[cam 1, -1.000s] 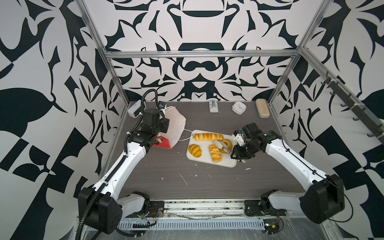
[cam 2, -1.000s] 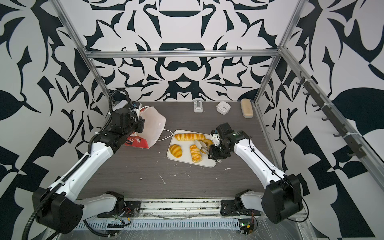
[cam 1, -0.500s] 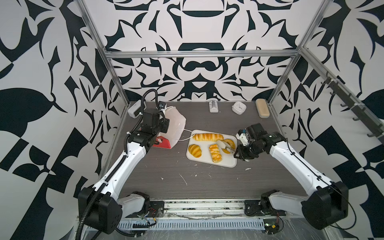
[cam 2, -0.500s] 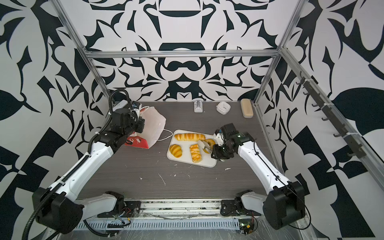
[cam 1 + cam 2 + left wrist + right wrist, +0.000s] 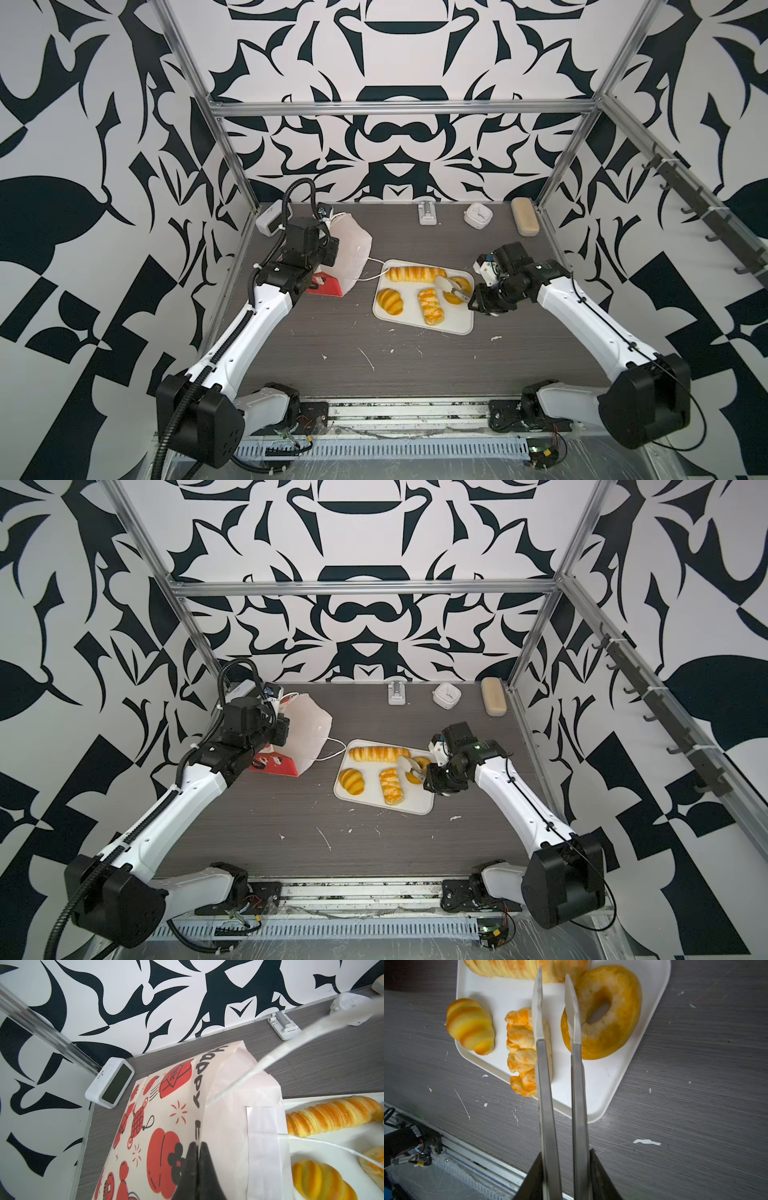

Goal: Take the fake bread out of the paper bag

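The right hand (image 5: 566, 1153) is clamped on the handles of the tongs (image 5: 546, 1084). Their white tips stand a little apart and empty, low over the tray (image 5: 508, 991), between the twist (image 5: 521, 1047) and the bagel (image 5: 618, 1032).

Taking the rail side of the counter (image 5: 374, 353) as six o'clock, this hand sits at the tray's three o'clock. Its arm reaches in from the five o'clock corner, wrist bent so the tongs point toward nine. A loaf (image 5: 415, 274) and a croissant (image 5: 471, 1026) lie there too, so four pieces of bread (image 5: 430, 305) are out.

At the tray's ten o'clock the left hand (image 5: 198, 1145) is pinched tight on the bag (image 5: 166, 1105), its arm stretched from seven toward eleven. Whether any bread is left inside I cannot tell.

I'd lift the tongs clear of the bagel first, then swing them toward the bag's mouth, avoiding the cord (image 5: 374, 260) draped at the tray's edge.
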You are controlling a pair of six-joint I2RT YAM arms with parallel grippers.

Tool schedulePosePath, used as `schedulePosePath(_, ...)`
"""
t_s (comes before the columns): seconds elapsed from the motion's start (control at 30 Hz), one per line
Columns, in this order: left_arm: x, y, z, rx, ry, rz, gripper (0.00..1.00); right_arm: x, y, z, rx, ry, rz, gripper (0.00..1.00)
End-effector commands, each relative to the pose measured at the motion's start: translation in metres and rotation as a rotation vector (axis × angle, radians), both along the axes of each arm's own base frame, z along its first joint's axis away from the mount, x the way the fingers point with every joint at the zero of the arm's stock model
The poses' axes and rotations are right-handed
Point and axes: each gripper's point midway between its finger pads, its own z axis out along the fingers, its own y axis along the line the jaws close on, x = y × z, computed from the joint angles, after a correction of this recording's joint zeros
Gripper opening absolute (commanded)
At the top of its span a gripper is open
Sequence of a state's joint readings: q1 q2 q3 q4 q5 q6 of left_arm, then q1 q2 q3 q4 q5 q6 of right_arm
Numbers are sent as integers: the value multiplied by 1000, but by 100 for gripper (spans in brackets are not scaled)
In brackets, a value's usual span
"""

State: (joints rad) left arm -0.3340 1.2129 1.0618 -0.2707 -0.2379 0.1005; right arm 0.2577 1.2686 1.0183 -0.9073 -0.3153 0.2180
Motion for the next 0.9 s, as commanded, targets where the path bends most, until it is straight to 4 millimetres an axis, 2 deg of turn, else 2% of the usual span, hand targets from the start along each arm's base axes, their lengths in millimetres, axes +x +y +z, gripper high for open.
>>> schedulePosePath(0.0, -2, -1, -6, -17, 12, -2, 0, 13, -14, 14, -49, -69, -56, 34)
schedulePosePath(0.2, -1, -2, -6, -18, 13, -4, 0, 12, -16, 22, -43, -93, -66, 34)
schedulePosePath(0.43, -1, -1, -6, -18, 11, -3, 0, 13, 7, 67, 116, -176, -32, 35)
schedulePosePath(0.57, -1, -1, -5, -17, 10, -1, 0, 8, 27, 84, 212, -179, 6, 36)
schedulePosePath(0.7, -1, -2, -5, -19, 7, -2, 0, -3, 49, 85, 238, -162, 85, 36)
schedulePosePath(0.87, -1, -1, -5, -16, 10, 1, 0, -31, 74, 68, 240, -75, 189, 35)
